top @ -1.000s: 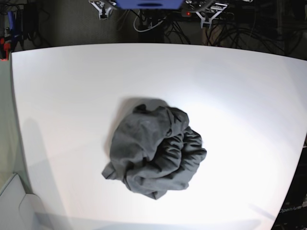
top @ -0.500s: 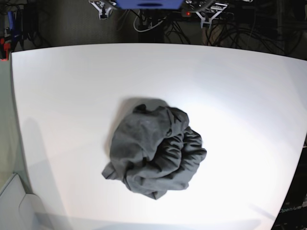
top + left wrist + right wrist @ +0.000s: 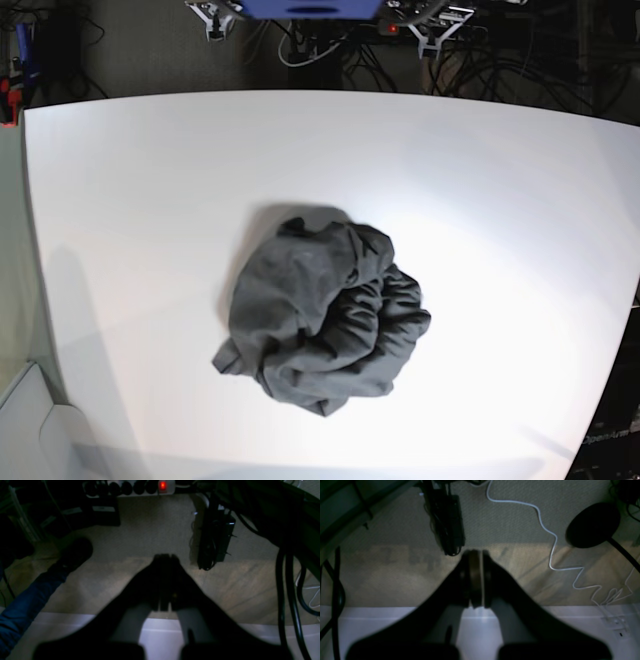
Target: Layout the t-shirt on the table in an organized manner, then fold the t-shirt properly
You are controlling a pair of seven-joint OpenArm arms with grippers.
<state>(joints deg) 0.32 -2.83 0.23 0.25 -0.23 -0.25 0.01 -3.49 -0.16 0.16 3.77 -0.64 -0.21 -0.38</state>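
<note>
The dark grey t-shirt (image 3: 320, 315) lies crumpled in a rounded heap near the middle of the white table (image 3: 500, 180). Nothing touches it. Both arms are pulled back beyond the table's far edge. In the left wrist view my left gripper (image 3: 165, 557) is shut with nothing between its fingers, hanging over the carpet past the table edge (image 3: 62, 630). The right wrist view shows my right gripper (image 3: 476, 553) likewise shut and empty beyond the table edge (image 3: 370, 627). The t-shirt is out of both wrist views.
Behind the table are carpet, tangled cables and a power strip with a red light (image 3: 162, 485). A person's blue-jeaned leg and black shoe (image 3: 72, 555) stand on the floor. A white cable (image 3: 552, 542) and a black round base (image 3: 592, 525) lie there too.
</note>
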